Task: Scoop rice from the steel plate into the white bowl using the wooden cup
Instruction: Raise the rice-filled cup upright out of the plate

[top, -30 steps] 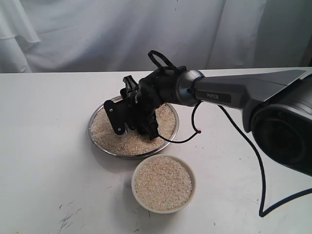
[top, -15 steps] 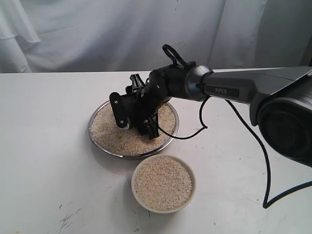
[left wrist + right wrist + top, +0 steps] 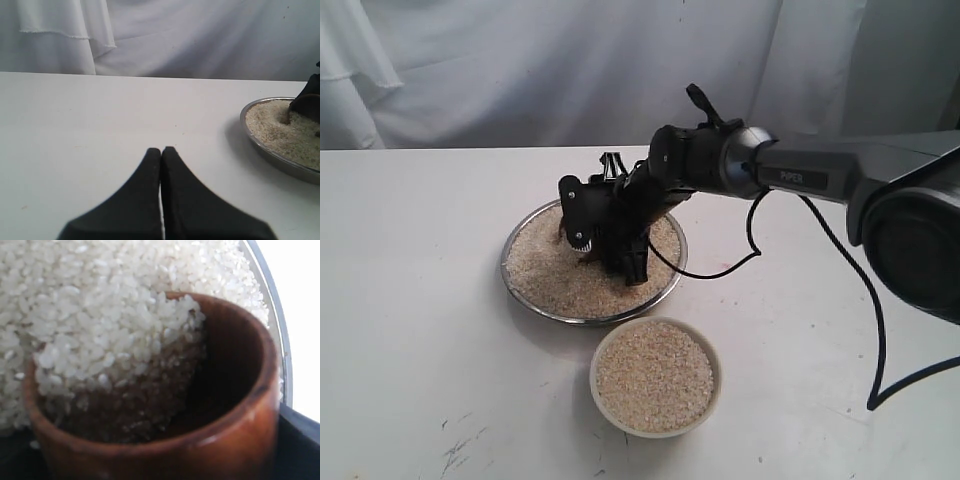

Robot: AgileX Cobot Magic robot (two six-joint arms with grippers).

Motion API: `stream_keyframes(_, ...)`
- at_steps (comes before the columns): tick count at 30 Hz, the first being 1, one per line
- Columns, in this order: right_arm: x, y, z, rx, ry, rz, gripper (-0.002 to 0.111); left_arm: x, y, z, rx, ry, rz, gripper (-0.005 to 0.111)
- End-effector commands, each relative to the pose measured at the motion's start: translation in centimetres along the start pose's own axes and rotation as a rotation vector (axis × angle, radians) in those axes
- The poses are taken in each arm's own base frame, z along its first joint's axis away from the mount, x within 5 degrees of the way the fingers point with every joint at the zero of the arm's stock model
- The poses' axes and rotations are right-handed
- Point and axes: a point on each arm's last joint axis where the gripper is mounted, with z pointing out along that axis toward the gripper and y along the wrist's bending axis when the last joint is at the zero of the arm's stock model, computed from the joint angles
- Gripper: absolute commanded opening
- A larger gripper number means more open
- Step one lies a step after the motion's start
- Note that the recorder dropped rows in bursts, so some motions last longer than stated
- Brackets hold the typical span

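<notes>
The steel plate (image 3: 507, 264) holds a flat bed of rice (image 3: 545, 268). My right gripper (image 3: 597, 238) reaches down into the plate, shut on the wooden cup (image 3: 235, 432), which is mostly hidden behind the fingers in the exterior view. The cup lies tilted with its mouth pushed into the rice (image 3: 100, 315), and grains spill into its dark inside. The white bowl (image 3: 593, 373) stands just in front of the plate, filled with rice (image 3: 655, 375). My left gripper (image 3: 161, 150) is shut and empty over bare table, well away from the plate's rim (image 3: 262, 147).
A white cloth (image 3: 520, 70) hangs behind the table. The right arm (image 3: 820, 180) and its black cable (image 3: 840, 290) cross the table's right side. Some dark scuff marks (image 3: 455, 450) sit near the front left edge.
The right gripper with the cup has tilted further while staying at nearly the same place in the plate. The bowl and plate have not moved.
</notes>
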Motion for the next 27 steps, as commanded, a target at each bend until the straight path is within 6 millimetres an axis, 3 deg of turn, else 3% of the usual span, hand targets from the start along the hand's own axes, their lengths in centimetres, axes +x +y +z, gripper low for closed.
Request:
stream_keyframes(1, 0.7, 1.6, 1.0, -0.110, -0.040, 0.050, 0.000, 0.1, 0.0, 0.0, 0.002, -0.007, -0.004, 0.000)
stream_keyframes(17, 2.3, 0.3, -0.4, -0.094, -0.178, 0.177, 0.000, 0.1, 0.0, 0.0, 0.002, -0.007, -0.004, 0.000)
stream_keyframes(27, 1.9, -2.8, -4.8, 0.029, -0.263, 0.274, 0.000, 0.1, 0.0, 0.0, 0.002, -0.007, -0.004, 0.000)
